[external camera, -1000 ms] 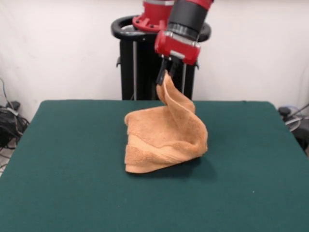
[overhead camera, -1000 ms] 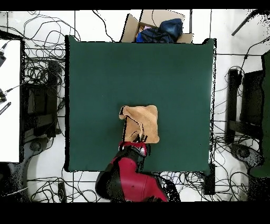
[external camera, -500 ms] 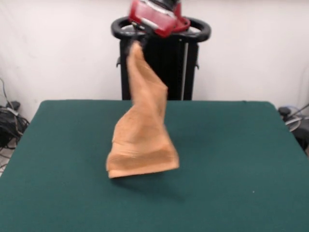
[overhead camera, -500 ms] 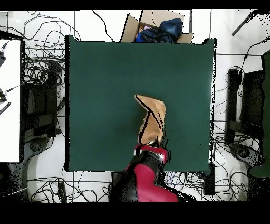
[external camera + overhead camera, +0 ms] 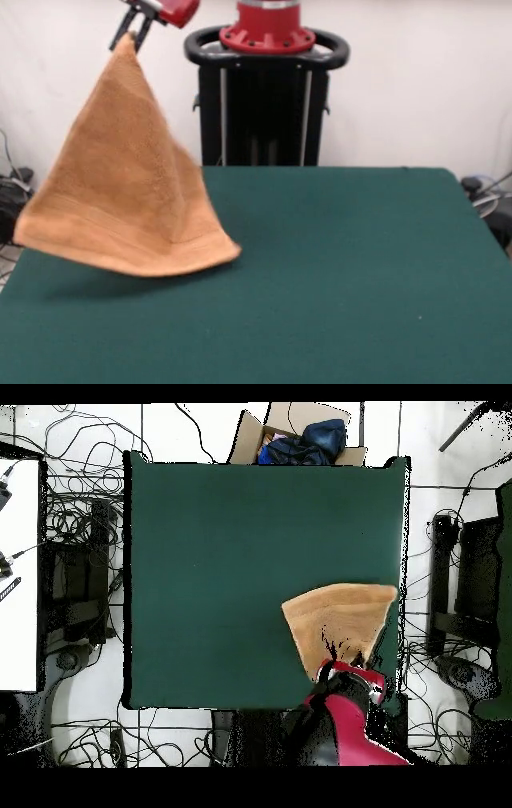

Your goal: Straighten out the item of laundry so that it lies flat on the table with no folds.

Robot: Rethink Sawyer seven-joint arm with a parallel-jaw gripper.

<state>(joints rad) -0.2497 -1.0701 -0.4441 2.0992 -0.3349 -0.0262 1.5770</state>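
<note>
The gripper [image 5: 131, 32] is closed on one corner of the towel [image 5: 128, 192], which hangs above the table [image 5: 360, 272].

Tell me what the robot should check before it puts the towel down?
1. Towel held firmly: ok. The gripper pinches one corner of the towel at its top.
2. Towel opened out: ok. It hangs spread like a wide triangle, no bunching seen.
3. Towel clear of the table: ok. The bottom edge hangs low over the table; in the front view it looks slightly lifted.
4. Towel over the table: ok. In the overhead view it sits by the table's corner near the robot's base, but within the table's edges.
5. Room to lay it flat: ok. Bare green stretches across the table beside the towel.
</note>
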